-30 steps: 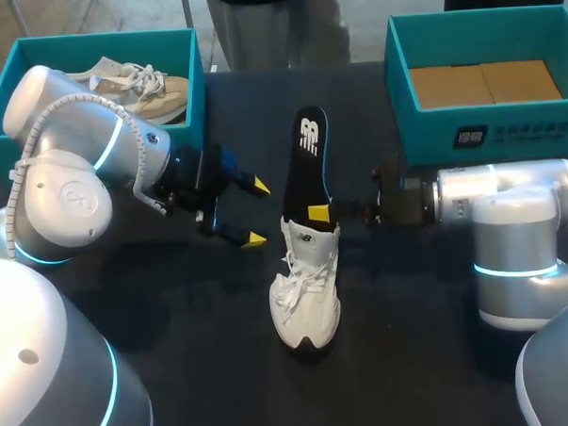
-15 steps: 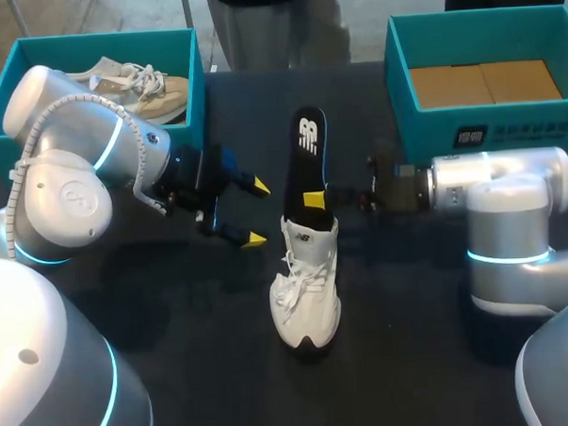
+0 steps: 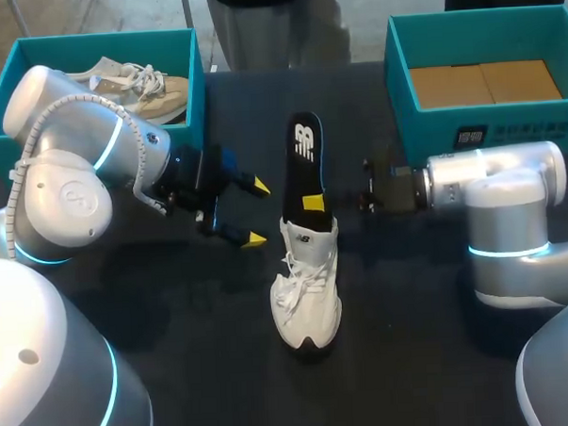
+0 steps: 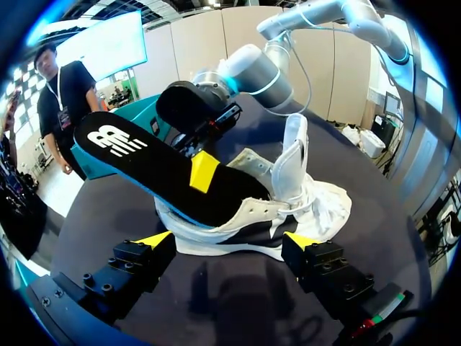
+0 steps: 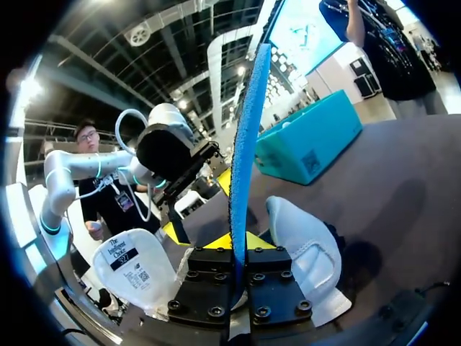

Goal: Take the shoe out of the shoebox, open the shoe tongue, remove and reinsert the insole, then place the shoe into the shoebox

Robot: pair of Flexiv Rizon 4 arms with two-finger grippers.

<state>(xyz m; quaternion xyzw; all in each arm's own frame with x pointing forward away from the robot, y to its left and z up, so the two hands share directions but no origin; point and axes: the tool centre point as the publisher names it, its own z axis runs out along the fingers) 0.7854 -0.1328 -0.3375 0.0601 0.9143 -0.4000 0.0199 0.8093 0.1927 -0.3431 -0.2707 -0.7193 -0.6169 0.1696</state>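
A white shoe (image 3: 306, 292) stands mid-table, toe toward me, tongue (image 5: 133, 270) pulled forward. A black insole (image 3: 303, 160) with a blue underside sticks out of its heel opening, tilted toward the far side. My right gripper (image 3: 314, 203) is shut on the insole near the shoe's collar. In the right wrist view the insole (image 5: 248, 137) stands edge-on between the closed fingers (image 5: 234, 252). My left gripper (image 3: 256, 212) hangs open just left of the shoe, holding nothing. In the left wrist view the shoe (image 4: 302, 209) and the insole (image 4: 151, 166) lie ahead of the open gripper (image 4: 227, 240).
A teal shoebox (image 3: 196, 80) at the back left holds a beige shoe (image 3: 142, 85). Another teal box (image 3: 488, 133) at the back right holds a cardboard insert (image 3: 486, 82). Dark tabletop surrounds the shoe.
My right gripper closed tighter on the insole and shifted slightly toward the far side, while the insole's top end came slightly nearer and to the left. The left arm and the shoe stayed put.
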